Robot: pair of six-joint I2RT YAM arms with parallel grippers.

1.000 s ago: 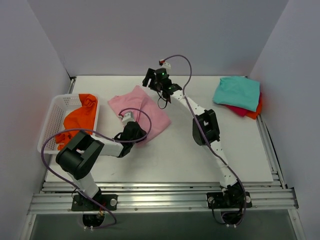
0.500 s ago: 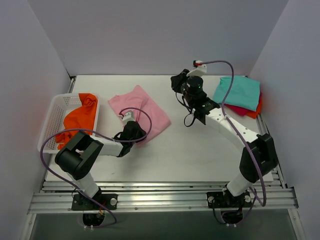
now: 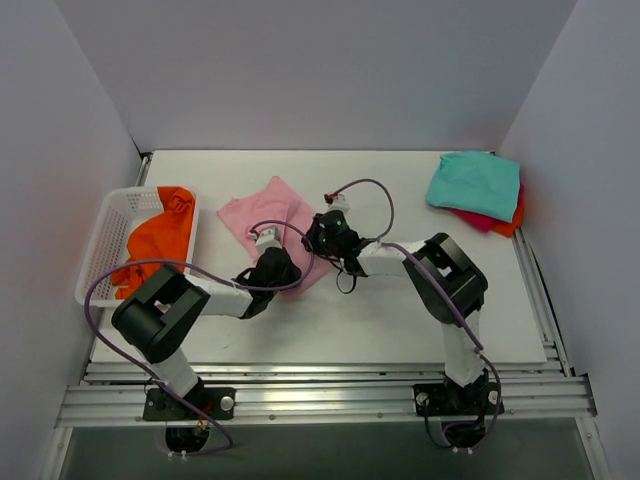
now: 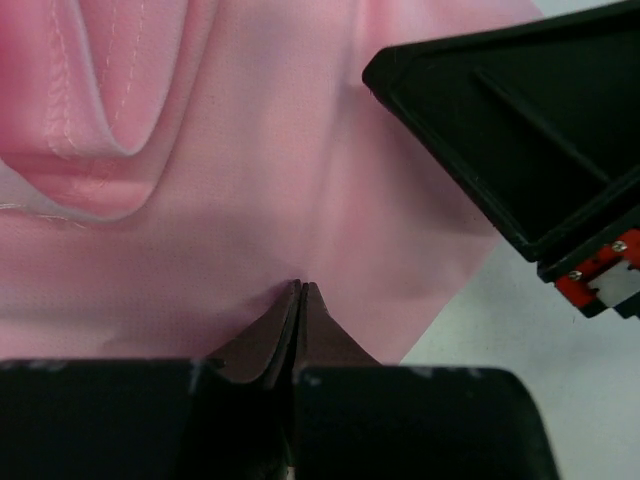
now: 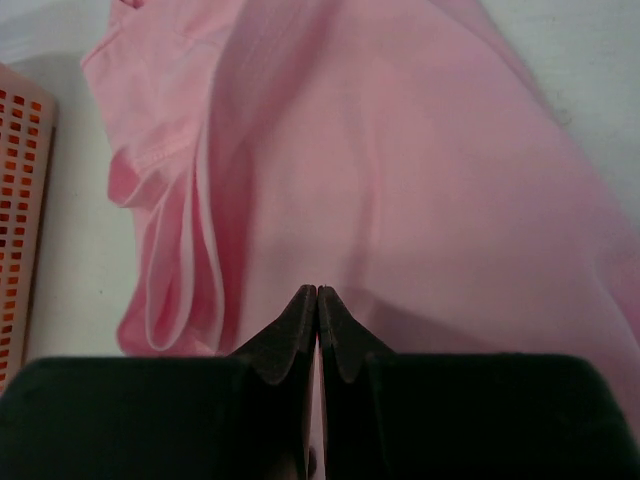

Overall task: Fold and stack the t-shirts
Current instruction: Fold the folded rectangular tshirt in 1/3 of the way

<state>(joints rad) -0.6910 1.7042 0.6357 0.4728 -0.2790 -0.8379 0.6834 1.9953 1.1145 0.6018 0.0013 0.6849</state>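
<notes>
Top view, pink t-shirt (image 3: 262,208): crumpled at mid-counter (image 3: 350,320); its near right part is hidden beneath both wrists.
Top view, left fingers (image 3: 278,266): at the shirt's near edge, tips masked by the wrist above them.
Top view, right fingers (image 3: 322,236): over the shirt's right side, tips likewise masked.
Top view, other shirts: teal t-shirt (image 3: 475,183) folded on the red t-shirt (image 3: 482,223) at the far right, only the red one's edge showing; orange t-shirt (image 3: 160,238) heaped in the white basket (image 3: 98,245), reaching over its far rim.
Left wrist view, left fingers (image 4: 303,302): closed tip to tip, nipping a small pucker of pink cloth.
Left wrist view, right arm (image 4: 520,140): a black part, cut off at the upper right.
Right wrist view, right fingers (image 5: 322,305): closed, tips against pink cloth; whether any is caught cannot be told.
Right wrist view, basket: only a corner shows, cut off at the left edge.
</notes>
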